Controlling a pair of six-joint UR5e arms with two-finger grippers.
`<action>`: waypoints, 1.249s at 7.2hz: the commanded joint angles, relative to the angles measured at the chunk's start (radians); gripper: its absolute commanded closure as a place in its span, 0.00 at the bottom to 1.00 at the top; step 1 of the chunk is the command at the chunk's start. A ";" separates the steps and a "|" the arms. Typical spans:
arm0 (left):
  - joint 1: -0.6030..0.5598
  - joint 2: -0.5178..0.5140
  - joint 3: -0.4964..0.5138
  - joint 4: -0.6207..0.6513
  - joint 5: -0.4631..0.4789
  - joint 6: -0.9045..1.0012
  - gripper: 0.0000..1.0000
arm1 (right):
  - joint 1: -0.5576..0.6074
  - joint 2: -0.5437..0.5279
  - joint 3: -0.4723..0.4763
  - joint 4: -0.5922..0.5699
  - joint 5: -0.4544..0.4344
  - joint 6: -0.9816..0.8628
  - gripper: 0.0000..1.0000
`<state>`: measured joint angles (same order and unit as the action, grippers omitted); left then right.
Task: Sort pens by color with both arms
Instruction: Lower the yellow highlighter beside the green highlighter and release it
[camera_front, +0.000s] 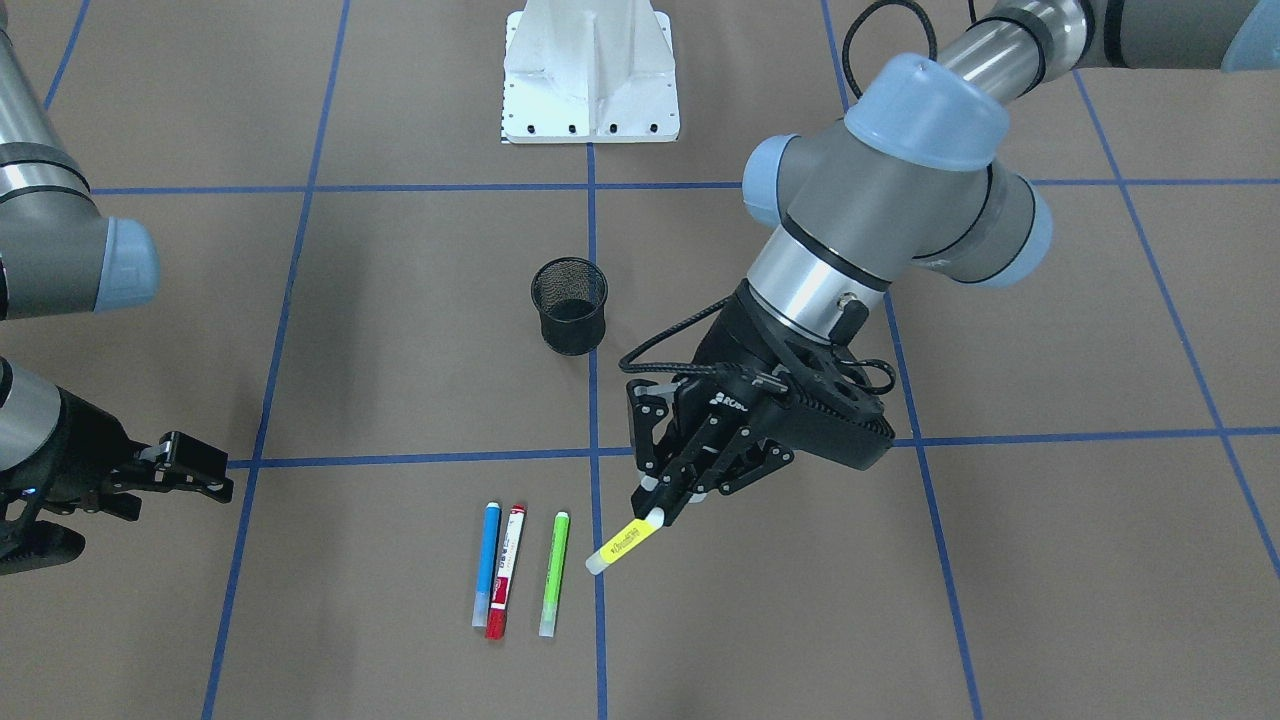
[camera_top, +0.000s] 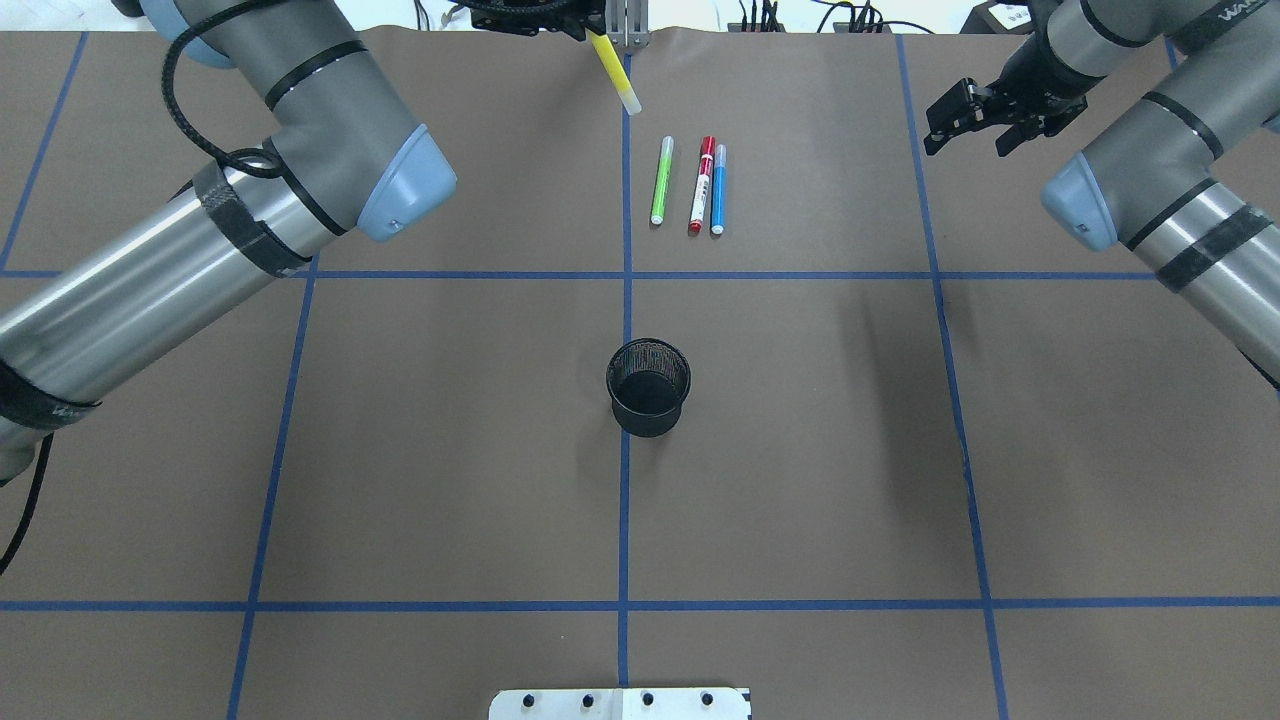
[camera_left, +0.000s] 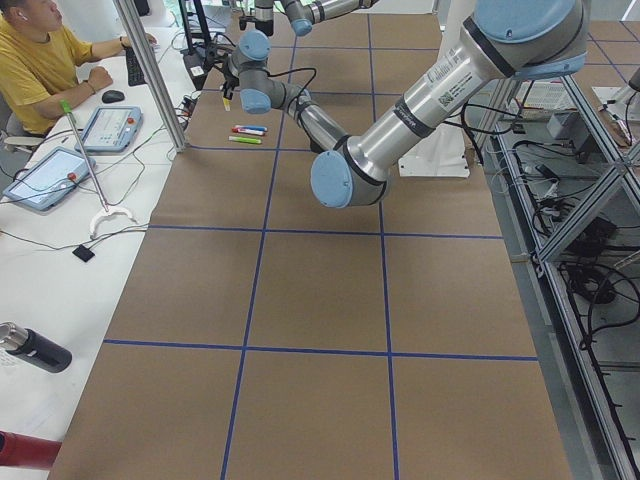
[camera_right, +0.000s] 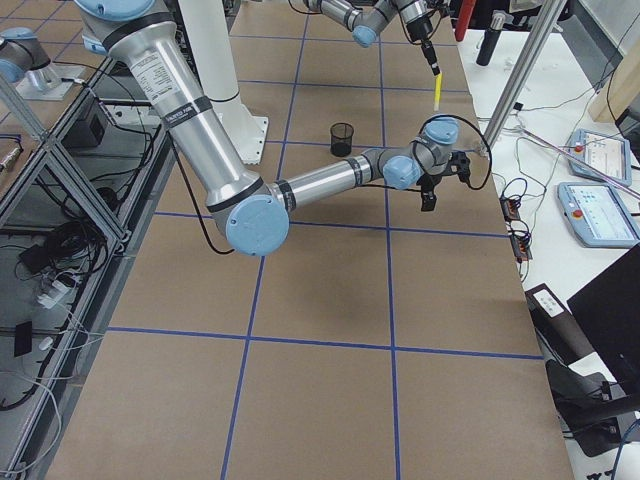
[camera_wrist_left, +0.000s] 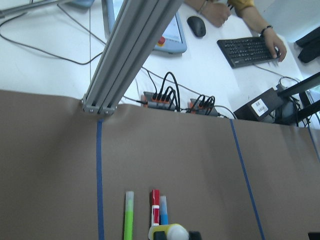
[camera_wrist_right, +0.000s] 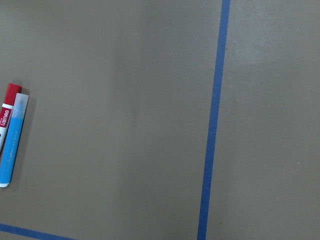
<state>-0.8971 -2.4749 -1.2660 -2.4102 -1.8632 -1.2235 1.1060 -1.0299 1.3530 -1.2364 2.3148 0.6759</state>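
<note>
Three pens lie side by side on the brown table: blue (camera_front: 487, 562), white-bodied with red ends (camera_front: 505, 570) and lime green (camera_front: 554, 573). The overhead view shows the same row, green (camera_top: 662, 180), red (camera_top: 703, 185) and blue (camera_top: 719, 188). My left gripper (camera_front: 665, 505) is shut on the upper end of the yellow pen (camera_front: 625, 545), which hangs tilted above the table, just beside the green one. My right gripper (camera_top: 975, 120) hovers open and empty well off to the other side of the row. The right wrist view catches only the blue pen (camera_wrist_right: 12, 145) and part of the red one (camera_wrist_right: 7, 112).
A black mesh cup (camera_top: 649, 385) stands upright near the table's middle, on the blue centre line. The white pedestal base (camera_front: 590, 75) sits at the robot's edge. Beyond the far edge are an aluminium post (camera_wrist_left: 130, 55), cables, tablets and a seated person (camera_left: 40, 60).
</note>
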 joint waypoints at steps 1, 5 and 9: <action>0.086 0.051 0.081 -0.201 0.236 -0.001 0.91 | 0.000 0.001 0.000 0.000 0.000 0.001 0.01; 0.249 0.047 0.301 -0.436 0.458 -0.001 0.91 | 0.000 -0.002 -0.003 0.000 -0.002 -0.001 0.01; 0.273 0.047 0.307 -0.451 0.487 0.001 0.32 | 0.000 -0.002 -0.003 0.000 -0.002 0.001 0.01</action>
<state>-0.6257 -2.4277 -0.9541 -2.8595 -1.3771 -1.2226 1.1060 -1.0323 1.3507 -1.2364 2.3133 0.6764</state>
